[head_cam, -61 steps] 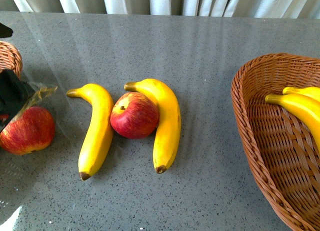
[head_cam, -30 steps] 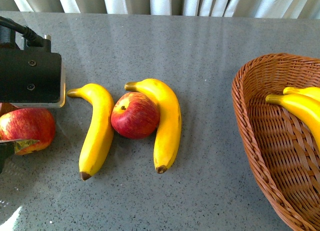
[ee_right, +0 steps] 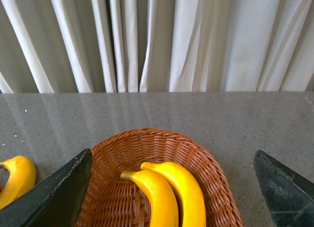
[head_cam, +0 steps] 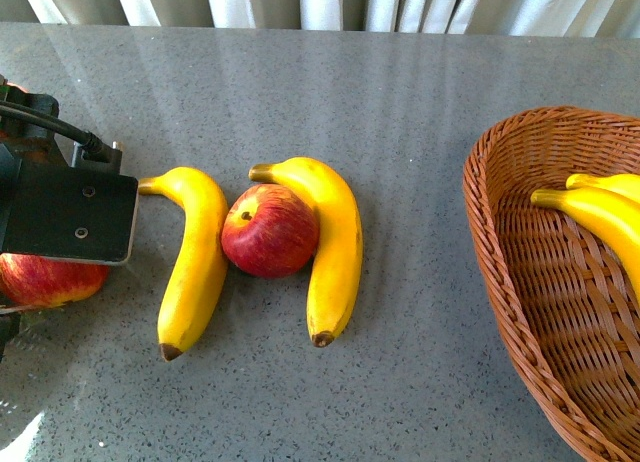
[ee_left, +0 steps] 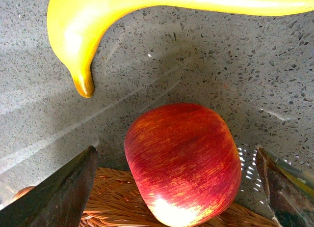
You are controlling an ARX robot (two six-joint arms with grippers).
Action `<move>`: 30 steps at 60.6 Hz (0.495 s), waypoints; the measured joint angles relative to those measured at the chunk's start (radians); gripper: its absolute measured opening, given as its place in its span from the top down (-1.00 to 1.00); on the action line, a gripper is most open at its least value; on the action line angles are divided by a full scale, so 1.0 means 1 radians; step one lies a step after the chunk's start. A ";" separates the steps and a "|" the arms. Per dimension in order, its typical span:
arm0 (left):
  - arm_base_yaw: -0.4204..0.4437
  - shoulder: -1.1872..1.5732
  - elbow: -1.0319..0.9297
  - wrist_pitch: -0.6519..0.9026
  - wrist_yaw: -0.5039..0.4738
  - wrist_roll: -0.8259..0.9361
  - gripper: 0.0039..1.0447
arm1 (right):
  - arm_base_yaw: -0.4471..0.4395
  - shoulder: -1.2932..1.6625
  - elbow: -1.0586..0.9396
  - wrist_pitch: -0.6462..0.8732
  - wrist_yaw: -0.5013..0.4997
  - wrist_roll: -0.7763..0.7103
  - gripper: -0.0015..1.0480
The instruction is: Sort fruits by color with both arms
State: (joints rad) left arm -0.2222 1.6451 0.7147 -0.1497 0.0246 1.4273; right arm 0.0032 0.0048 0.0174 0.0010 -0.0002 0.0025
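In the left wrist view a red apple (ee_left: 184,160) sits between the spread black fingers (ee_left: 59,192) of my left gripper (ee_left: 174,149), which is open. The apple is next to a wicker rim (ee_left: 113,197). In the front view that apple (head_cam: 45,282) is mostly hidden under the left arm's black block (head_cam: 65,214). Two bananas (head_cam: 195,257) (head_cam: 330,242) flank a second apple (head_cam: 270,230) on the grey table. My right gripper (ee_right: 171,152) is open and empty above a basket (ee_right: 206,168) holding two bananas (ee_right: 167,192).
The large wicker basket (head_cam: 520,252) with its bananas (head_cam: 600,212) stands at the right edge of the table. White curtains (ee_right: 157,40) hang behind the table's far edge. A cable (head_cam: 50,122) runs from the left arm's block.
The left arm's black block has come into the front view and moved forward and right over the left apple, covering most of it. The other fruit has not moved.
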 joint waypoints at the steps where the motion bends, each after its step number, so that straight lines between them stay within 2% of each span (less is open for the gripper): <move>1: 0.000 0.001 0.001 0.000 -0.001 0.000 -0.83 | 0.000 0.000 0.000 0.000 0.000 0.000 -0.82; 30: 0.010 0.062 0.013 0.013 -0.044 -0.005 -0.83 | 0.000 0.000 0.000 0.000 0.000 0.000 -0.82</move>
State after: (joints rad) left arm -0.2119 1.7073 0.7273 -0.1368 -0.0193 1.4223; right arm 0.0032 0.0048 0.0174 0.0010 -0.0002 0.0025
